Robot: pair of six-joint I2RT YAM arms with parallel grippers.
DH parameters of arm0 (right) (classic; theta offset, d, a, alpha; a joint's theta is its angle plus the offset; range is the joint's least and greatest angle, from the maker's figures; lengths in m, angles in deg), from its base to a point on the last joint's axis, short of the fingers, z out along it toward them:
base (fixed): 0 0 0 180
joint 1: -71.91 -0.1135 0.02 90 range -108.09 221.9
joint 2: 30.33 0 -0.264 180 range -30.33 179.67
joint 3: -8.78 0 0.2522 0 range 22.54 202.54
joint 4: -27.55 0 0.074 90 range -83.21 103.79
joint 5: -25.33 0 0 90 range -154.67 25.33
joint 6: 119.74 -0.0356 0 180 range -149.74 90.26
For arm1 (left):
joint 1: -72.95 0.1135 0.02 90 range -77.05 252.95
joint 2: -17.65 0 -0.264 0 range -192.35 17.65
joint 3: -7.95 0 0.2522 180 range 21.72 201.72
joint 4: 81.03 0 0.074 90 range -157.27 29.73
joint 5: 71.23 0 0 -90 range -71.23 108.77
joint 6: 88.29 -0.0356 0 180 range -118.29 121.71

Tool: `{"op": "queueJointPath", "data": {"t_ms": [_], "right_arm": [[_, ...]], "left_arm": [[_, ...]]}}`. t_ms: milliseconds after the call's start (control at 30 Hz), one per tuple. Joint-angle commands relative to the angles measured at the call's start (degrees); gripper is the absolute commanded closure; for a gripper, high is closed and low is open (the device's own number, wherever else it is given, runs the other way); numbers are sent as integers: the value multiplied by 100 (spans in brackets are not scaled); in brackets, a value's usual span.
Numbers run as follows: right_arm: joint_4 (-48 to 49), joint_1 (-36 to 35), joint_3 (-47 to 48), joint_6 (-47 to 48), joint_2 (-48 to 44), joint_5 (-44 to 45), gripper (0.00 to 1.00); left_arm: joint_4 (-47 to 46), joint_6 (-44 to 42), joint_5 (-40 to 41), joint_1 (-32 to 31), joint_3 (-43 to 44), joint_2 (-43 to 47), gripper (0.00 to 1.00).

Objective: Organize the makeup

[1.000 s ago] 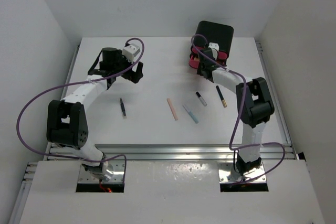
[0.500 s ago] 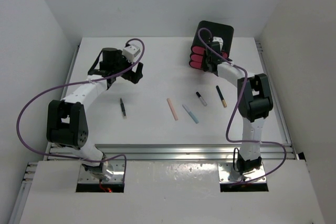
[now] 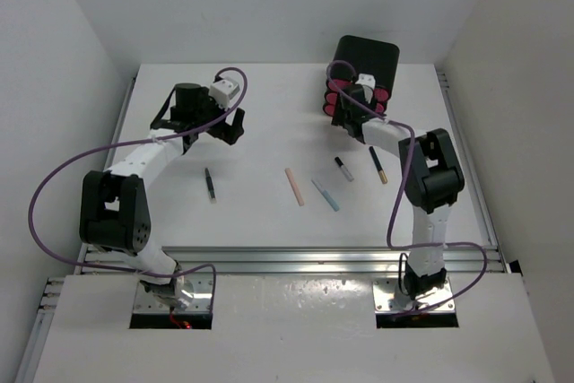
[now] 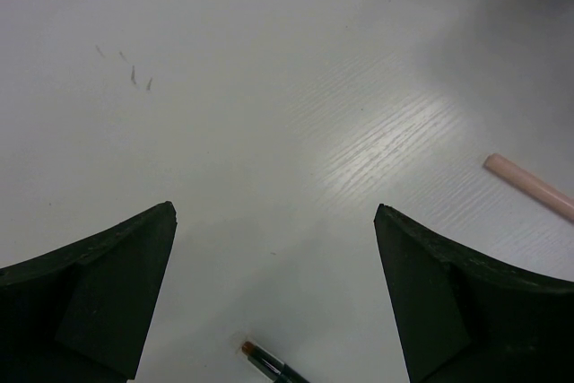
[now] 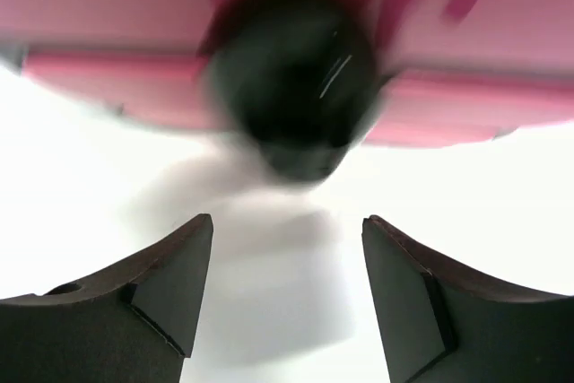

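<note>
Several sticks of makeup lie mid-table: a black pencil (image 3: 209,184) at the left, a pink stick (image 3: 294,187), a blue stick (image 3: 326,195), a black-and-white mascara (image 3: 343,169) and a black-and-gold pencil (image 3: 378,165). My left gripper (image 3: 232,126) is open and empty above bare table; its wrist view shows the black pencil's tip (image 4: 269,361) between the fingers and the pink stick (image 4: 529,186) at right. My right gripper (image 3: 343,120) is open and empty just in front of the black box with pink drawers (image 3: 361,73); a black round drawer knob (image 5: 291,82) shows blurred close ahead. Palettes, tube and compact are out of view.
White walls enclose the table on the left, back and right. An aluminium rail (image 3: 287,259) runs along the near edge. Purple cables loop from both arms.
My right gripper pushed in towards the pink drawers, then drew back a little. The left arm and the sticks have not moved.
</note>
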Motion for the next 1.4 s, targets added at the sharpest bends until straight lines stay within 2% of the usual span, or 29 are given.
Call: {"op": "queueJointPath", "data": {"t_ms": [0, 200, 233, 400, 500, 633, 767, 1033, 1167, 1267, 1367], "right_arm": [[525, -221, -119, -637, -197, 843, 31], [454, -168, 338, -939, 339, 1018, 34], [446, -160, 356, -1008, 375, 1149, 38], [105, -116, 628, -1229, 646, 1361, 44], [50, -124, 760, -1211, 744, 1352, 44], [445, -116, 663, -1062, 823, 1378, 44], [578, -72, 655, -869, 867, 1247, 48], [569, -1, 646, -1053, 946, 1045, 49], [543, 7, 690, -1070, 973, 1027, 69], [499, 34, 620, -1202, 929, 940, 79], [446, 16, 549, -1246, 894, 860, 86]], "left_arm": [[-92, -14, -115, 17, -48, 181, 1], [-92, -14, -115, 17, -100, 181, 1], [-92, 38, -115, 69, -100, 181, 1], [-145, 39, -115, 121, -153, 181, 1], [-206, 39, -115, 122, -206, 181, 1], [-268, 39, -62, 122, -206, 181, 1], [-268, 39, -62, 175, -206, 181, 1], [-320, 39, -62, 175, -206, 181, 1], [-320, -14, -10, 175, -206, 234, 1], [-268, -14, -10, 175, -206, 234, 1], [-268, -14, -10, 175, -206, 234, 1]]}}
